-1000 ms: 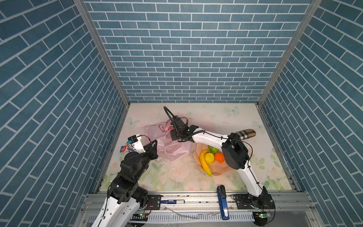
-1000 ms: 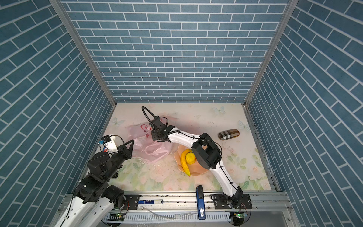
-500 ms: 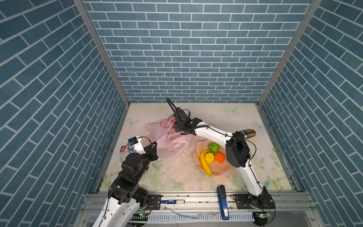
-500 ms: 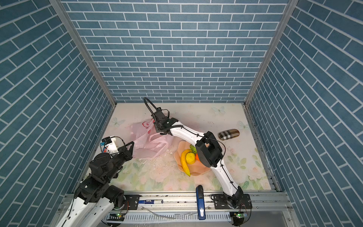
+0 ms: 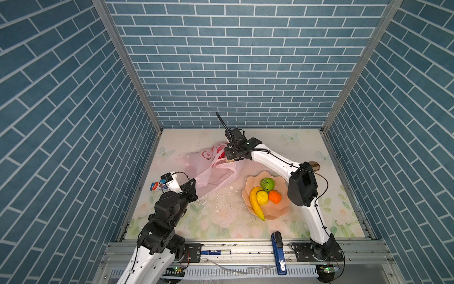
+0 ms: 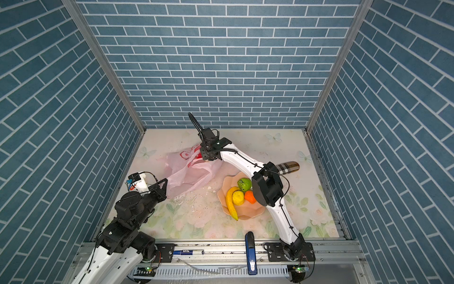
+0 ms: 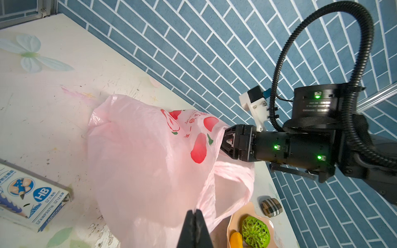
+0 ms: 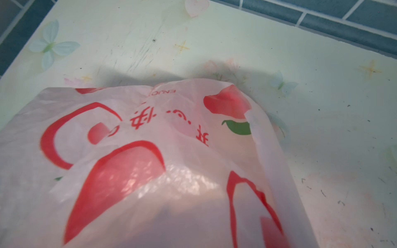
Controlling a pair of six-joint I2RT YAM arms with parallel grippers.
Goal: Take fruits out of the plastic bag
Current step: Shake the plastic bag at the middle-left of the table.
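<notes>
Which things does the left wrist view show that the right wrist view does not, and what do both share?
Only the left wrist view: the left hand shut on the plastic bag, the right hand at its edge, a pencil box, the bowl with a green fruit. Only the right wrist view: nothing new, just the bag's red print close up. Both: the bag and the floral table.

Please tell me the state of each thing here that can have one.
Bag, crumpled, one end pinched and pulled taut.
Left end effector, shut on the bag.
Right end effector, tips hidden in the bag; grip unclear.
Bowl, upright, holding four fruits.
Banana, in the bowl.
Lemon, in the bowl.
Orange, in the bowl.
Green fruit, in the bowl.
</notes>
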